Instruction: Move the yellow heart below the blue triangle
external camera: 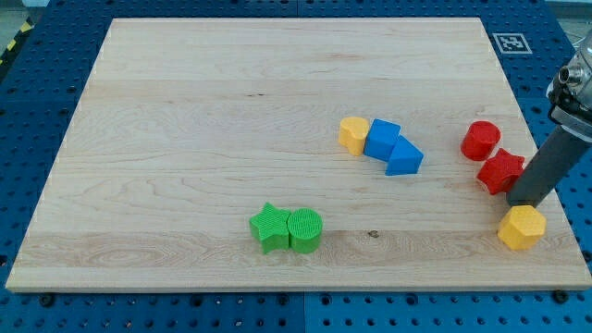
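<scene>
The tabletop (185, 120) is a board of pale wood with fine grain lines running from the view's left to the view's right, and it lies on a blue plate full of small holes (37, 111). I take the blue triangle (404, 158) as the landmark; it is a ribbed plastic wedge with a pointed end toward the view's top. A blue block (381, 139), more like a tilted cube, touches it on the upper left side, and a yellow block (352, 135) with a rounded, lobed top, which seems to be the yellow heart, touches that blue cube on its left, so it is up and to the left of the triangle, not below it. To the right of the triangle stands a red cylinder (481, 141), and just below that a red star-like block (501, 171). Further right and lower lies a yellow hexagon block (522, 228), near the board's right edge. My tip (520, 201) is the end of a dark straight rod, and it rests just above this hexagon and beside the red star, well apart from the triangle. The arm has no fingers, so there is nothing spread or pinching. Far to the lower left of the triangle, a green star (269, 228) and a green cylinder (305, 230) touch each other; all blocks show fine ribbed layers.
</scene>
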Controlling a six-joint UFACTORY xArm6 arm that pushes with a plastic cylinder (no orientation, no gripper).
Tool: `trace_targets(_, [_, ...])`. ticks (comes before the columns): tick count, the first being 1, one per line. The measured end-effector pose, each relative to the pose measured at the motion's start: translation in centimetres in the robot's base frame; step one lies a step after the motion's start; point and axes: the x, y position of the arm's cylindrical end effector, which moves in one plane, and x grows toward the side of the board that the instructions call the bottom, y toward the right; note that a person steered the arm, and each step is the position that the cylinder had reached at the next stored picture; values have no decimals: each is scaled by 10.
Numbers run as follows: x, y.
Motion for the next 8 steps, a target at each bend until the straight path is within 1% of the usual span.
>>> trace_targets(1, [7,-7])
trace_targets(2, [-6,-14])
trace_targets(4, [-11,-124])
trace_targets(5, [-21,-183])
trace_targets(6, [-59,-233])
trace_targets(7, [-113,-239])
trace_targets(8, [-147,-221])
